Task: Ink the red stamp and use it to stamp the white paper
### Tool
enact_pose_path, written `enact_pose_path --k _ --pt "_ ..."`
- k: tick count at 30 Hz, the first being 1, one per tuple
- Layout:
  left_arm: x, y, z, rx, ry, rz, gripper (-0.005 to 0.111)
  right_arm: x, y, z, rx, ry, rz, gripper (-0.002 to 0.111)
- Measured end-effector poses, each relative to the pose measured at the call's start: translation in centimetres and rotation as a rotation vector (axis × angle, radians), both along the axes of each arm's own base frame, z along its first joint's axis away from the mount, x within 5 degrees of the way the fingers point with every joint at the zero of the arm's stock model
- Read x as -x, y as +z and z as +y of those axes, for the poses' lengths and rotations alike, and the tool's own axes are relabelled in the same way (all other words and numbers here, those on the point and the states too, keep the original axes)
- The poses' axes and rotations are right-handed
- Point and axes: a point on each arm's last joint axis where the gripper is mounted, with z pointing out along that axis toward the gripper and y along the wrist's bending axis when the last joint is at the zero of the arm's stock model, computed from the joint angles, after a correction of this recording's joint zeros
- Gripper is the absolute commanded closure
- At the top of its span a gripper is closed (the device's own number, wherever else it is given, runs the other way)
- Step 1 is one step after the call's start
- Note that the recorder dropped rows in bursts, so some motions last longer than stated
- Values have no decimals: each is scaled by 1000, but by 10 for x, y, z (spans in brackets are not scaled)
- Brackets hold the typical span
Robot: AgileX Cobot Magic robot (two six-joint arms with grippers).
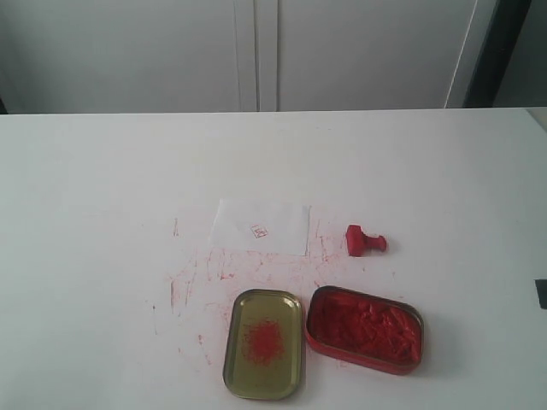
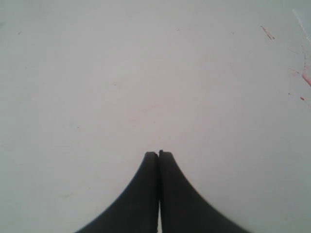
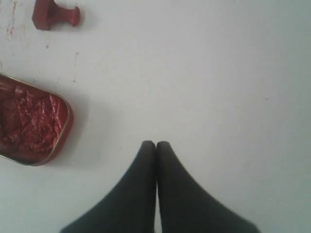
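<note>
The red stamp (image 1: 365,241) lies on its side on the white table, just right of the white paper (image 1: 260,226), which carries a small red print near its middle. The right wrist view also catches the red stamp (image 3: 54,14) at its edge. The red ink tin (image 1: 365,329) sits open in front of the stamp, and it shows as the ink tin (image 3: 32,125) in the right wrist view. My left gripper (image 2: 158,154) is shut and empty over bare table. My right gripper (image 3: 155,144) is shut and empty beside the tin. Only a small part of the right gripper appears in the exterior view.
The yellowish tin lid (image 1: 264,343) with a red smudge lies left of the ink tin. Red ink streaks (image 1: 192,286) mark the table around the paper. A grey wall with cabinet panels (image 1: 256,51) stands behind the table's far edge.
</note>
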Motion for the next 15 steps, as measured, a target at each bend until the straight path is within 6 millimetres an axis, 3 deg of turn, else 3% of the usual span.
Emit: enact_pose_path --k 15 --pt "0 0 0 0 0 0 107 66 20 -2 -11 0 -355 108"
